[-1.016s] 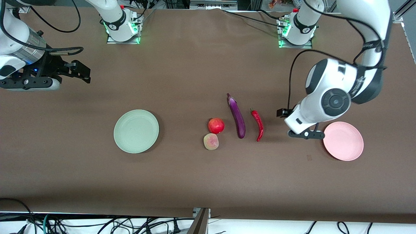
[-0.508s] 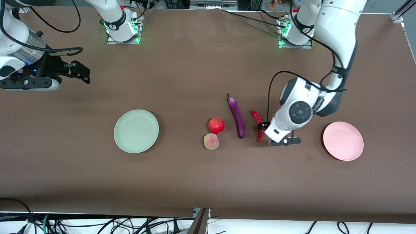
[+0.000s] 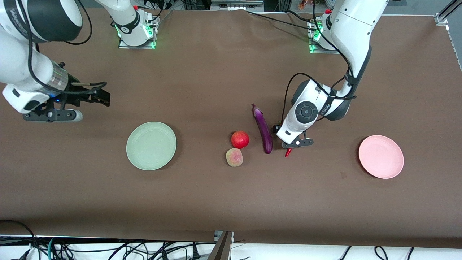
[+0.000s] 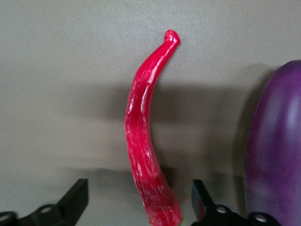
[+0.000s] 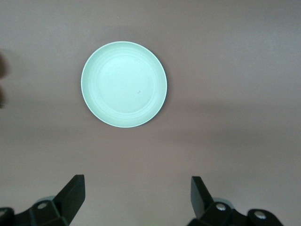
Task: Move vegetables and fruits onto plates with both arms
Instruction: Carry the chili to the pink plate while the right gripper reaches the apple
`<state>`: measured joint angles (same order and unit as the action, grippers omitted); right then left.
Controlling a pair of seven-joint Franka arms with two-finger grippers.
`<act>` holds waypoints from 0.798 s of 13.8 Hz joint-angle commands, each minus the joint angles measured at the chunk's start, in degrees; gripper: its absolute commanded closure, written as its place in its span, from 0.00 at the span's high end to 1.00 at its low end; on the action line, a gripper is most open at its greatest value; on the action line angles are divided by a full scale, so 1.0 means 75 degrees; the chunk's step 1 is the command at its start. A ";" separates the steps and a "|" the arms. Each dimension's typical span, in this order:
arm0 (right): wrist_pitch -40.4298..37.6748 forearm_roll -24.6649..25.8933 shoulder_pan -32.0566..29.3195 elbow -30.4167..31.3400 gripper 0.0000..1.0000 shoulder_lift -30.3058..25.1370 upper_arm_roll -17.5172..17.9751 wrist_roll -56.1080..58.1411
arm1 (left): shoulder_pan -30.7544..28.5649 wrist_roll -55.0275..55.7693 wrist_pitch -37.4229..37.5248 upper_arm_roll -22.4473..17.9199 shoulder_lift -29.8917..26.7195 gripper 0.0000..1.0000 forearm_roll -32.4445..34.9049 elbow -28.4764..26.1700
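My left gripper point(image 3: 288, 141) is low over the red chili pepper point(image 3: 287, 153), hiding all but its tip in the front view. The left wrist view shows the chili point(image 4: 146, 141) lying between the open fingers point(image 4: 77, 200), a gap on each side, and the purple eggplant point(image 4: 275, 150) just beside it. The eggplant point(image 3: 263, 129), red pomegranate-like fruit point(image 3: 240, 139) and peach point(image 3: 234, 157) lie mid-table. The pale green plate point(image 3: 151, 145) and pink plate point(image 3: 380, 156) hold nothing. My right gripper point(image 3: 99, 97) hangs open, empty, at the right arm's end; its wrist view shows the green plate point(image 5: 123, 84).
The brown cloth covers the whole table point(image 3: 216, 202). Both arm bases point(image 3: 135, 32) stand along the edge farthest from the front camera. Cables point(image 3: 108, 249) hang below the edge nearest the camera.
The left arm has swung from beside the pink plate to the chili and come down over it. The right arm has shifted a little toward the green plate.
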<state>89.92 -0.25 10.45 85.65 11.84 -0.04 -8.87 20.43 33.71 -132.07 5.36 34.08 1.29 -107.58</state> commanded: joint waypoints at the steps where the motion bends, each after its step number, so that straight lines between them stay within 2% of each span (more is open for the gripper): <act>1: 0.0045 -0.0073 0.0106 -0.0111 1.00 0.0202 0.0075 -0.0059 | 0.0065 0.0053 -0.0226 -0.0070 -0.0032 0.33 0.0074 -0.0093; 2: 0.0057 -0.0050 0.0258 -0.0099 1.00 0.0225 0.0052 -0.0059 | 0.0042 -0.0040 -0.0214 -0.0070 -0.0055 0.20 0.0074 -0.0093; 4: 0.0197 -0.0166 0.0224 -0.0099 1.00 0.0704 0.0028 -0.0001 | 0.0006 -0.0053 -0.0214 -0.0070 -0.0055 0.07 0.0074 -0.0058; 7: 0.0267 -0.0727 0.0492 -0.0018 1.00 0.0776 0.0075 0.0024 | -0.0145 -0.0053 0.0112 -0.0105 -0.0359 0.08 0.0074 -0.0011; 11: 0.1660 -0.0975 0.1650 -0.0087 1.00 0.1453 0.0075 -0.1508 | -0.0625 -0.0123 0.1038 -0.0164 -0.1201 0.08 0.0133 0.0071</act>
<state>98.81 -6.74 18.58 85.72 19.83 0.71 -14.57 17.85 33.59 -127.77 4.02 29.84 1.34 -106.25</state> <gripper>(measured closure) 0.000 0.784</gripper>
